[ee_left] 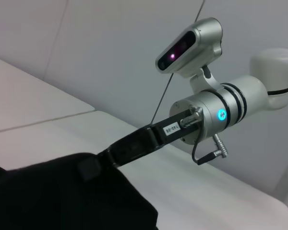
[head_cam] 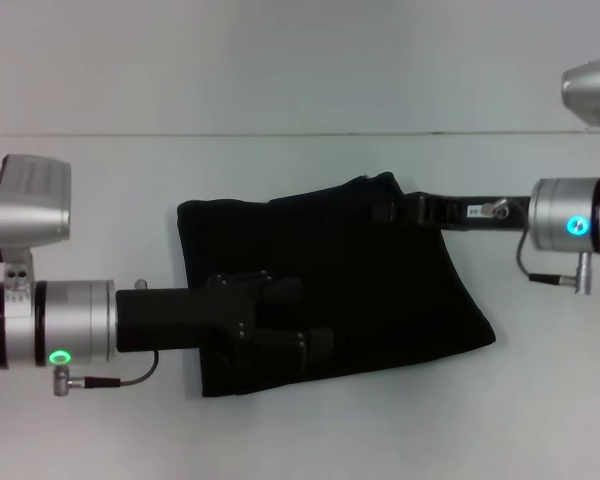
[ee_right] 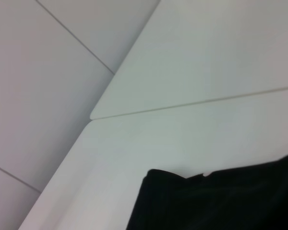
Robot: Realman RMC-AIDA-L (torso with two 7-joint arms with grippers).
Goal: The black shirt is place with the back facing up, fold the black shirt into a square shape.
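The left hand (head_cam: 295,325) reaches in from the robot's left and lies low over the near left part of the black shirt (head_cam: 380,270); its two dark fingers sit wide apart and pinch no cloth. The right hand (head_cam: 395,212) comes in from the robot's right at the far edge of the shirt, where the fabric rises in a small hump around its tip; I cannot tell how far its fingers are spread or whether they grip the cloth. The shirt lies partly folded in a rough four-sided shape in the middle of the white tabletop (head_cam: 280,440), with its right edge slanting outward.
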